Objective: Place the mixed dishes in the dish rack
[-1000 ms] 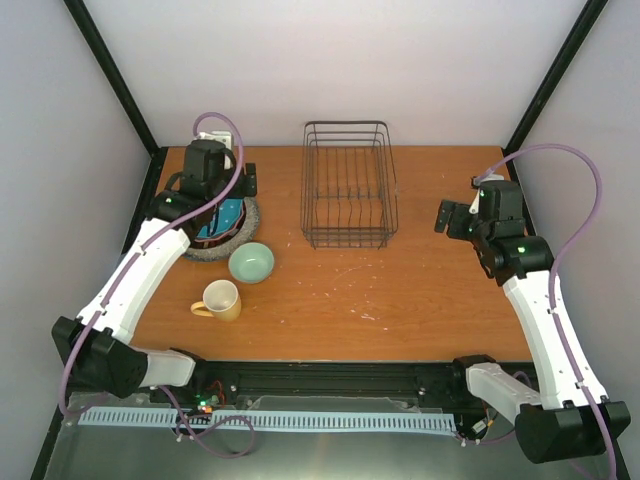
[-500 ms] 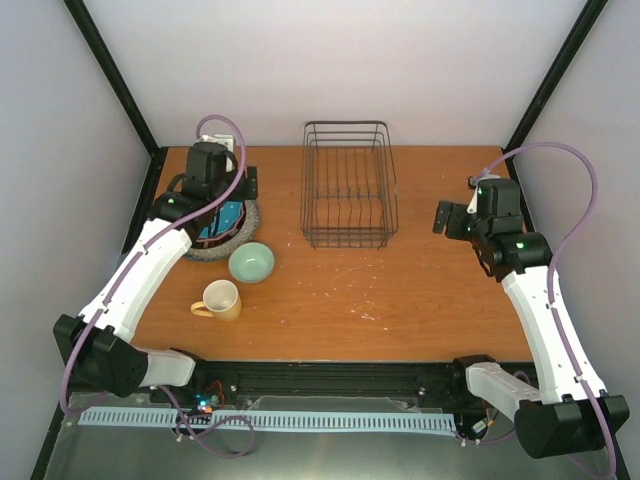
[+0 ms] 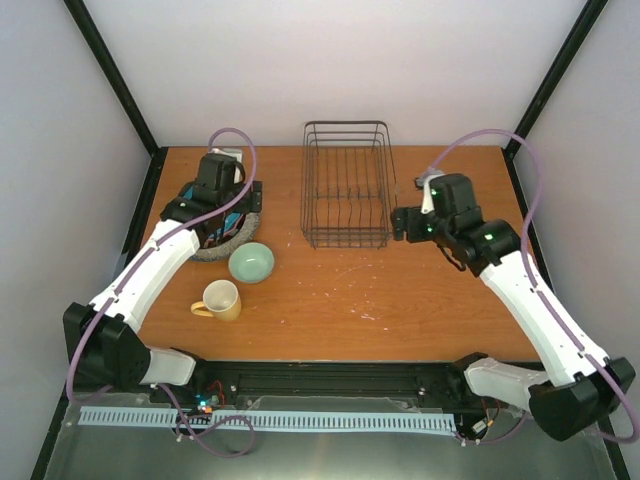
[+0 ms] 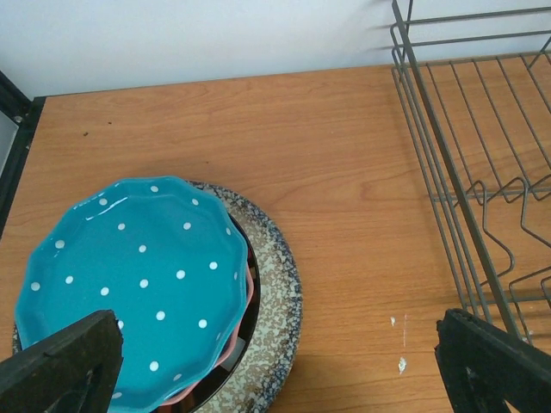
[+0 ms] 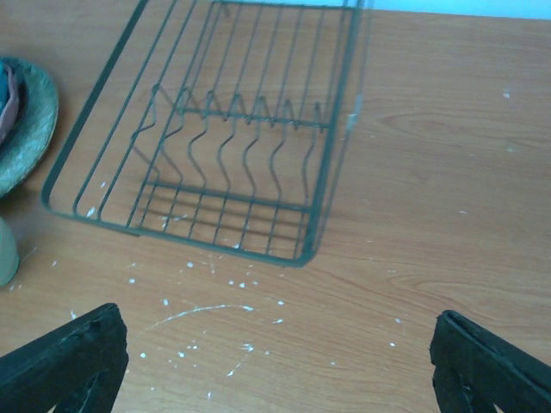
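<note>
Your dish rack (image 3: 346, 243) is sitting at the back middle of the table (image 3: 430, 290), and you are seeing only table wood through its wires. Left of it, the blue dotted plate (image 4: 129, 288) is lying on the pink-red dotted plate (image 4: 250, 297), and both are lying on the grey speckled plate (image 4: 275, 318). The pale green bowl (image 3: 251, 263) and the yellow mug (image 3: 221, 299) are sitting on the table nearer you. Your left gripper (image 4: 275, 370) is hanging over the plate stack, fingers spread wide, holding nothing. Your right gripper (image 5: 275, 361) is hanging just beside the rack's near right corner, fingers spread wide too.
</note>
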Tool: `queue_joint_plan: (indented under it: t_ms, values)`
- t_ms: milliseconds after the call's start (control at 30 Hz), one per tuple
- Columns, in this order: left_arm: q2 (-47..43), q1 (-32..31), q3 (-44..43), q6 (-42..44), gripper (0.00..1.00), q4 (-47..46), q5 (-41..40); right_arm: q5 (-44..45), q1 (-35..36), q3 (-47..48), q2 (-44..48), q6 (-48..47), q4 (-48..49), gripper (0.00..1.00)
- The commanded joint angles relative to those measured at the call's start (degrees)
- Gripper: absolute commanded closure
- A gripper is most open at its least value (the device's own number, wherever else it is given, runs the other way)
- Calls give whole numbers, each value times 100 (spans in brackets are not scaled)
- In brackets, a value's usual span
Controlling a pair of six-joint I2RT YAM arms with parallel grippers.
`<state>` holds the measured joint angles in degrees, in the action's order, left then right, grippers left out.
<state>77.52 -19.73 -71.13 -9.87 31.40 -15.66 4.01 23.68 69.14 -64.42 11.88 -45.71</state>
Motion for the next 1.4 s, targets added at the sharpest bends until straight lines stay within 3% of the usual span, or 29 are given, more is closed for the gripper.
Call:
queue_joint_plan:
  t_ms: [0,433,767,867,1167,1367]
  values:
    - [-27,-14,51,93,0,-213,78,571,571,251,-326,137,-148,6]
    - [-127,-12,304,-68,0,-361,125,1033,1736,1171,-1370,302,-99,8]
    - [-447,-14,594,-290,0,-253,56,1240,2561,1912,-2407,465,-565,30]
    - [-610,-14,812,-305,0,-297,-9,1149,2620,1844,-2509,605,-527,40]
    - [-667,-14,1109,-267,0,-372,-126,2133,2546,2176,-3145,681,-535,43]
    - [-672,-12,1278,-326,0,-476,-121,1414,1855,2598,-3729,834,-562,56]
